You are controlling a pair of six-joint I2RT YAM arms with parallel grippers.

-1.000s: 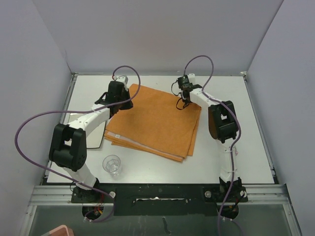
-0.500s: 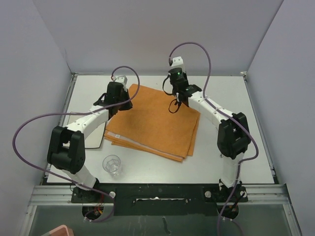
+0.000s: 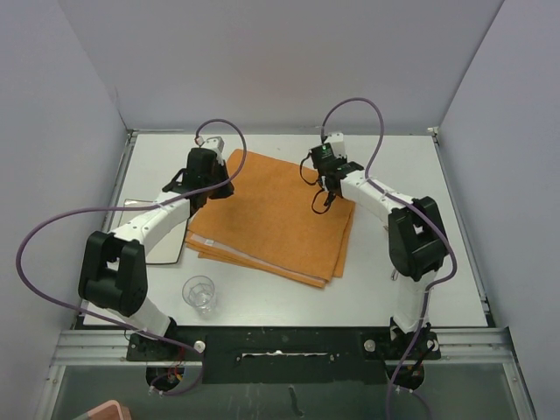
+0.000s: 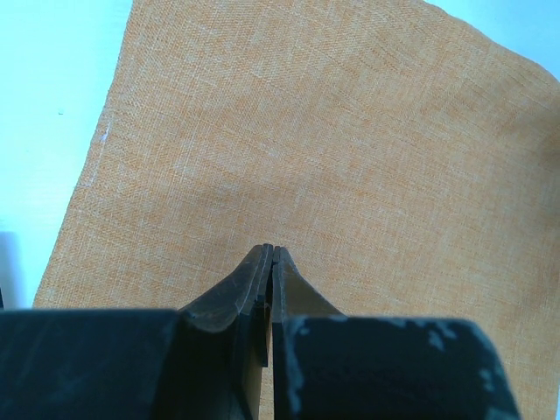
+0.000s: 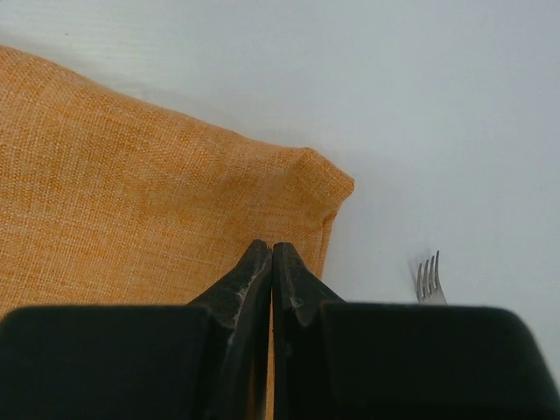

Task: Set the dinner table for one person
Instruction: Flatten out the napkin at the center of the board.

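Pale grey desk point(image 3: 437, 262) fills the booth, orange placemat point(image 3: 271, 219) spread across its middle. Left hand point(image 4: 270, 249) and right hand point(image 5: 270, 246) sit clenched, seemingly empty, at the placemat's far corners. Likely next: pinch a corner of the placemat.

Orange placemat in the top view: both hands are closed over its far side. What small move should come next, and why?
Probably open the right hand and lower it onto the corner of the placemat just ahead, to pinch it. The placemat lies skewed and folded in layers on the dinner table. The right hand is shut, seemingly holding nothing, and the left hand is shut too.
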